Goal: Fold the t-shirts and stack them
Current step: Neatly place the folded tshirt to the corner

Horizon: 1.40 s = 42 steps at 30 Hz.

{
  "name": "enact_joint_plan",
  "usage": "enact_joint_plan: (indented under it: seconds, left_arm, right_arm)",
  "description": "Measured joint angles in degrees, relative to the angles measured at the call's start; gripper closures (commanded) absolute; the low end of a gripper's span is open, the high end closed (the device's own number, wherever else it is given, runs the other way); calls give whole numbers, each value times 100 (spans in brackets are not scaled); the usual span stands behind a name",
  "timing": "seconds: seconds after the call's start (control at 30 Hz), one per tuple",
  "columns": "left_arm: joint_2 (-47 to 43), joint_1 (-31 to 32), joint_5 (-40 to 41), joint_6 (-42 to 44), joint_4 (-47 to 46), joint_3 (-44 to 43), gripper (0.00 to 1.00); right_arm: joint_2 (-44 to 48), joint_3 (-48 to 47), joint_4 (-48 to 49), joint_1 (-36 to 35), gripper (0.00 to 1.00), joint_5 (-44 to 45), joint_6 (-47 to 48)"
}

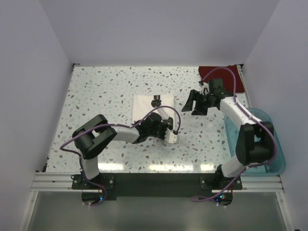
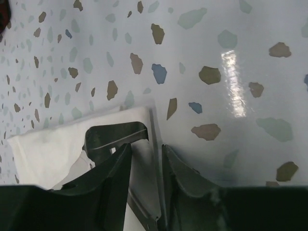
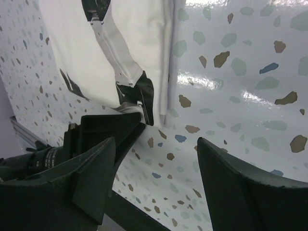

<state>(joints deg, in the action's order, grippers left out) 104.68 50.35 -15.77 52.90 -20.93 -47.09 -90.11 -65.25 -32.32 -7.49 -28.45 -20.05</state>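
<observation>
The white t-shirt (image 1: 144, 107) lies folded in a rectangle at mid-table, its dark print (image 1: 156, 99) near the far edge. My left gripper (image 1: 167, 124) sits low at the shirt's near right corner. In the left wrist view its jaws (image 2: 146, 149) stand a narrow gap apart, with the shirt's edge (image 2: 48, 149) lying flat between them. My right gripper (image 1: 194, 103) hangs open to the right of the shirt, and only table shows between its fingers (image 3: 156, 142). The right wrist view shows the white shirt (image 3: 139, 38) and the left gripper (image 3: 143, 98) on its corner. The dark red t-shirt (image 1: 219, 72) lies folded at the back right.
A translucent teal bin (image 1: 272, 144) stands at the table's right edge beside the right arm. White walls close in the table at the back and both sides. The speckled tabletop (image 1: 96, 96) stretches left of the shirt.
</observation>
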Motion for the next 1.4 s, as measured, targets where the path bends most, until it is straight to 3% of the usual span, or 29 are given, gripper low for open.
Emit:
enact_joint_plan:
  seconds: [0.13, 0.27, 0.57, 0.87, 1.33, 1.4]
  left_arm:
    - [321, 4, 144, 87, -188, -216, 86]
    - [407, -81, 46, 39, -149, -323, 100]
    - [140, -737, -1106, -780, 494, -715, 100]
    - [-4, -916, -1488, -1303, 612, -986, 100]
    - [-94, -1067, -1792, -1700, 662, -988, 100]
    - [-94, -1080, -1812, -1735, 662, -992, 100]
  right_arm:
    - [-188, 339, 514, -13, 25, -162, -544]
    - [-612, 570, 1062, -103, 25, -286, -1163]
    - [-1399, 540, 1742, -396, 23, -533, -2225]
    - [-1770, 817, 3112, -868, 24, -496, -3888]
    - [-2498, 326, 4347, -1054, 38, 199, -5051]
    - [-2588, 249, 4411, -1060, 46, 210, -5082]
